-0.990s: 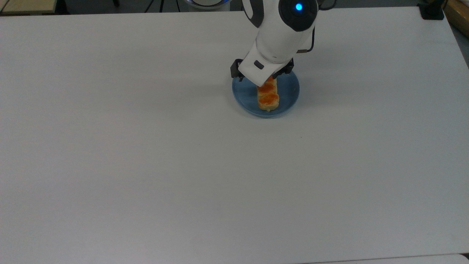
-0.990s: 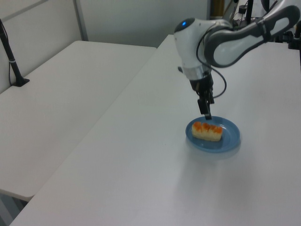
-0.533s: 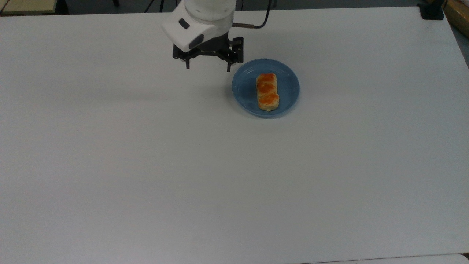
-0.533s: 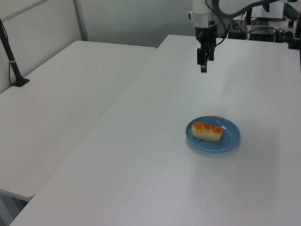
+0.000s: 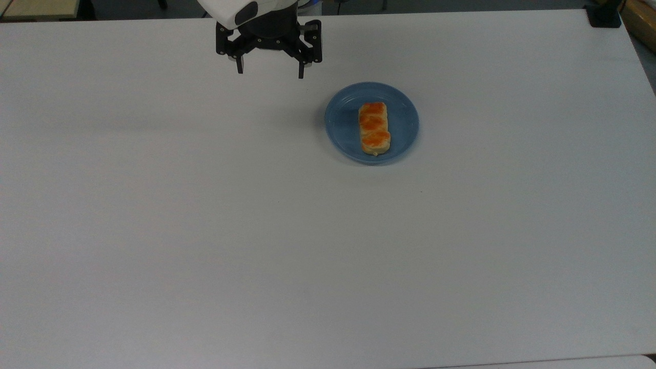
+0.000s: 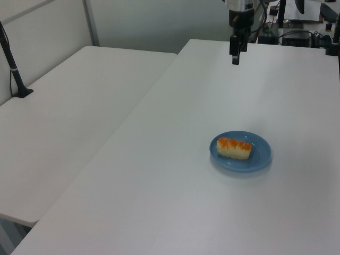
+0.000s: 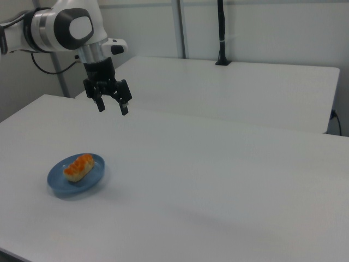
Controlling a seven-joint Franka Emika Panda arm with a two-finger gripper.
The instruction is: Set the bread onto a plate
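In the top view we see the oblong bread (image 5: 374, 128), three glossy orange humps on top, lying inside the round blue plate (image 5: 343, 120) on the matte white worktop (image 5: 256, 230). The hand (image 5: 269, 72) hangs released, well apart from the plate. In the left view the hand (image 6: 234, 59) is beyond the plate (image 6: 260, 158). In the right view its black fingers (image 7: 124, 108) are spread, empty.

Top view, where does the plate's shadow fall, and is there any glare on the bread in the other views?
Top view: a thin dark shadow hugs the blue plate along its lower edge. Left view: soft shadow on the table below and right of the plate; bread humps show no glare. Right view: shadow at the plate's right; bread evenly lit.
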